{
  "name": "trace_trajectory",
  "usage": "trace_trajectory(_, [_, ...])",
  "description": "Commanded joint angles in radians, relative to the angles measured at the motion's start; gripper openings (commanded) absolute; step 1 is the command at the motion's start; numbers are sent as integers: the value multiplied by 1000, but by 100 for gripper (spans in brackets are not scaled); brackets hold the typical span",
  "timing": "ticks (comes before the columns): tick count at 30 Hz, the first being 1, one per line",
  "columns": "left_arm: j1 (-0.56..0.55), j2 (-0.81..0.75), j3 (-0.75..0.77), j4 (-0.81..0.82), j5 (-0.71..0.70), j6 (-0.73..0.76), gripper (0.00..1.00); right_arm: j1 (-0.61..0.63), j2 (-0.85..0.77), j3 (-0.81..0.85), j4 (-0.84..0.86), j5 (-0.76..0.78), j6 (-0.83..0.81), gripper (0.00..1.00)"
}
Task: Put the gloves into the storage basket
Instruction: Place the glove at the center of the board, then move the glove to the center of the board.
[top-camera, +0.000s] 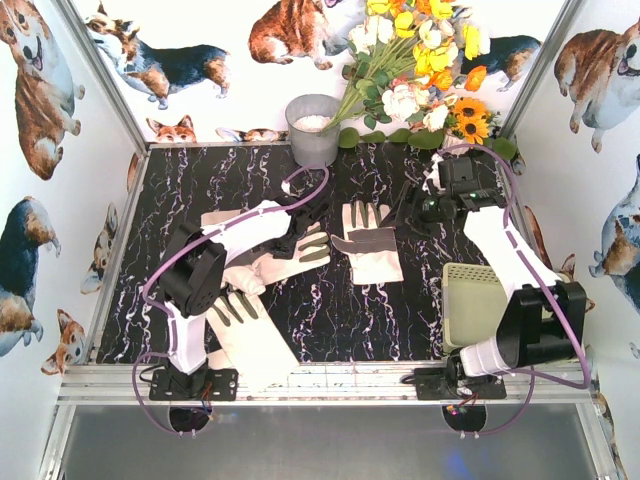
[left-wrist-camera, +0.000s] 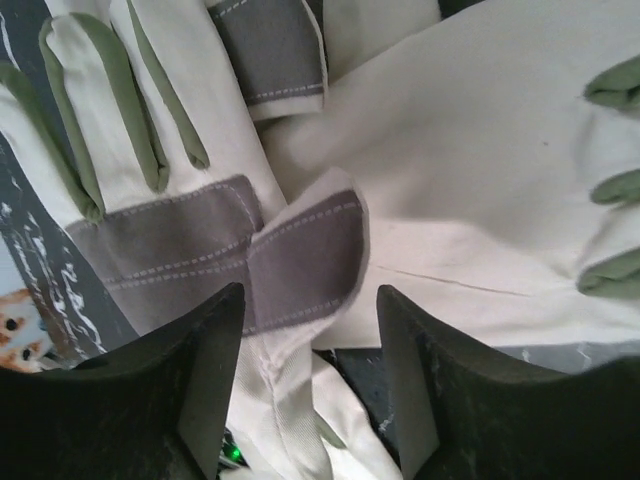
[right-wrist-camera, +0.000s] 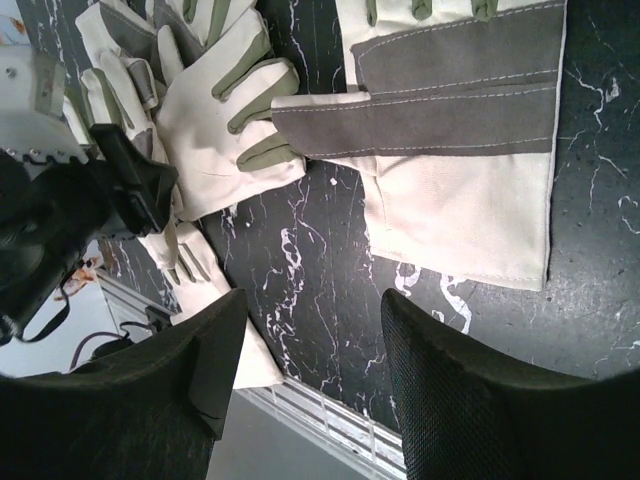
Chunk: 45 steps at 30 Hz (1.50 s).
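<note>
Several cream gloves lie on the black marbled table. One glove is spread flat at the middle. Several gloves overlap under my left gripper, and another glove lies near the front left. In the left wrist view my left gripper is open just above a grey thumb patch, with loose cuff fabric between the jaws but not pinched. My right gripper hangs open over bare table, beside the cuff of the middle glove. The storage basket stands at the right, partly under my right arm.
A grey metal bucket stands at the back centre, with a bunch of flowers to its right. Printed walls close in the left, right and back. A metal rail runs along the front edge.
</note>
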Motion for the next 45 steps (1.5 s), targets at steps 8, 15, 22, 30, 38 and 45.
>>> trace_trajectory(8, [66,-24,-16,14,-86,93,11,5,-124,-58,-6,-15,37,58])
trace_trajectory(15, [62,-171,49,-42,-75,195,0,22,-144,-72,-10,-12,39,58])
trace_trajectory(22, [5,-228,4,43,184,189,22,74,-114,-99,35,-37,59,58])
trace_trajectory(30, [49,-454,-141,248,328,30,76,181,20,23,52,-116,3,63])
trace_trajectory(38, [383,-610,-421,394,634,-58,68,338,281,213,129,-158,7,63])
trace_trajectory(45, [523,-647,-619,517,765,-126,62,415,507,395,139,-158,-5,63])
